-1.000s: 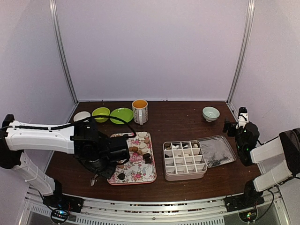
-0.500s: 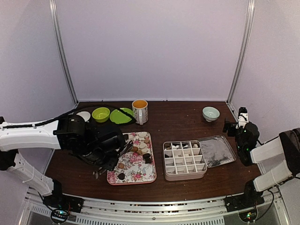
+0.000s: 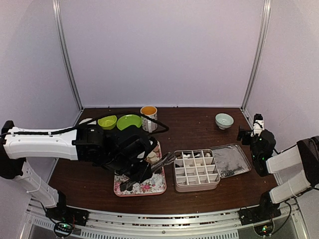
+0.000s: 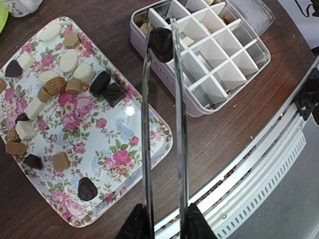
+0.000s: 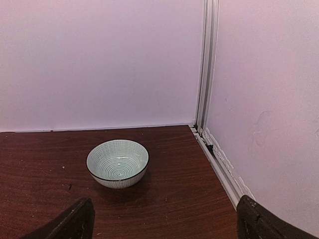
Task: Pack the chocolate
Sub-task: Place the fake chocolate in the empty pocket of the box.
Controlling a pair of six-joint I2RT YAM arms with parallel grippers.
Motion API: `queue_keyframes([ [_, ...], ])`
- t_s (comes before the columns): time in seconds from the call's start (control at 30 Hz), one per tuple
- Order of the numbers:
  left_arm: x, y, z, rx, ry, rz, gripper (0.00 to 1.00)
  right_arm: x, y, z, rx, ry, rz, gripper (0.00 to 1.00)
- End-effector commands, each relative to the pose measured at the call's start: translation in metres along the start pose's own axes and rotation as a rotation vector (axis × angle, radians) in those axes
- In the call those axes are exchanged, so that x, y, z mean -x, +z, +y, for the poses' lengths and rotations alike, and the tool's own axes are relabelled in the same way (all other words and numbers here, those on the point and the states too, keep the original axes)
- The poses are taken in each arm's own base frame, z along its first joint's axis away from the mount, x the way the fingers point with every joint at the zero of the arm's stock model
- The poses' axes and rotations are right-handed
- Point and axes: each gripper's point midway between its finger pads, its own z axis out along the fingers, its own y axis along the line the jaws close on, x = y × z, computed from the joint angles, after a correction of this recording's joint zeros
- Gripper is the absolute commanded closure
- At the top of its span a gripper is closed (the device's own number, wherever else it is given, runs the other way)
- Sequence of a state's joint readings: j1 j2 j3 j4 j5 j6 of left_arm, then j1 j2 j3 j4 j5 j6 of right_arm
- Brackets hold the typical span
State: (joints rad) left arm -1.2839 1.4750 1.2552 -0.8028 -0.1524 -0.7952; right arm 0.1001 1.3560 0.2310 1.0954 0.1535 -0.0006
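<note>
- While I watch from the left wrist view, the left pincer [image 4: 164, 226] is clamped on the handle end of the metal tongs [image 4: 160, 129], one finger on each arm.
- The tong tips pinch one dark chocolate [image 4: 161, 42].
- That piece sits over the left corner of the divided box [image 4: 234, 64], at the outer wall and the first cell. I can't tell if it touches the wall.
- The other chocolates [image 4: 70, 60] lie loose on the floral tray [image 4: 124, 149]. They are white, tan and dark, most of them toward the tray's far half.
- One dark piece [image 4: 87, 188] lies alone near the tray's near edge.
- A few pieces sit in the box's far row [image 3: 187, 155]. The near cells look bare white.
- The tray is just left of the box on the counter [image 3: 189, 129], and the two are close but apart.
- The box's lid [image 3: 230, 160] lies flat against the box's right side.
- The right pincer [image 5: 164, 224] has its fingers spread wide with nothing between them. It is raised at the counter's right edge, well apart from the box.
- A patterned bowl [image 5: 118, 163] stands ahead of it near the back right corner.
- Along the back left are a mug [image 3: 148, 118], a green plate [image 3: 129, 121] and a green bowl [image 3: 107, 121].
</note>
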Motion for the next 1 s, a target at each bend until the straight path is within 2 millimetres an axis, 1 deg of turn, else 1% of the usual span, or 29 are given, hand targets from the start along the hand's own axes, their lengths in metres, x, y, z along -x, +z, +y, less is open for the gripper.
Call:
queue_keyframes([
  [0.0,0.021,0.002,-0.033,-0.107,0.051,-0.047,0.75,0.005,0.003,-0.002,-0.008,0.004,-0.011,0.0],
  [0.1,0.022,0.008,-0.041,-0.113,0.072,-0.035,0.75,0.004,0.003,-0.002,-0.008,0.004,-0.01,0.0],
  [0.2,0.021,0.015,-0.044,-0.108,0.084,-0.019,0.75,0.005,0.003,-0.002,-0.007,0.004,-0.011,0.0],
  [0.33,0.016,0.02,-0.041,-0.093,0.087,0.001,0.75,0.005,0.003,-0.002,-0.008,0.004,-0.011,0.0],
  [0.53,0.007,0.025,-0.03,-0.034,0.089,0.04,0.72,0.004,0.003,-0.002,-0.008,0.003,-0.01,0.0],
  [0.7,0.005,0.027,-0.03,-0.035,0.086,0.049,0.7,0.005,0.003,-0.002,-0.008,0.004,-0.011,0.0],
  [0.83,0.003,0.027,-0.029,-0.033,0.072,0.05,0.65,0.005,0.003,-0.002,-0.009,0.004,-0.011,0.0],
  [0.97,0.004,0.023,-0.025,-0.026,0.056,0.036,0.63,0.005,0.003,-0.002,-0.008,0.004,-0.011,0.0],
])
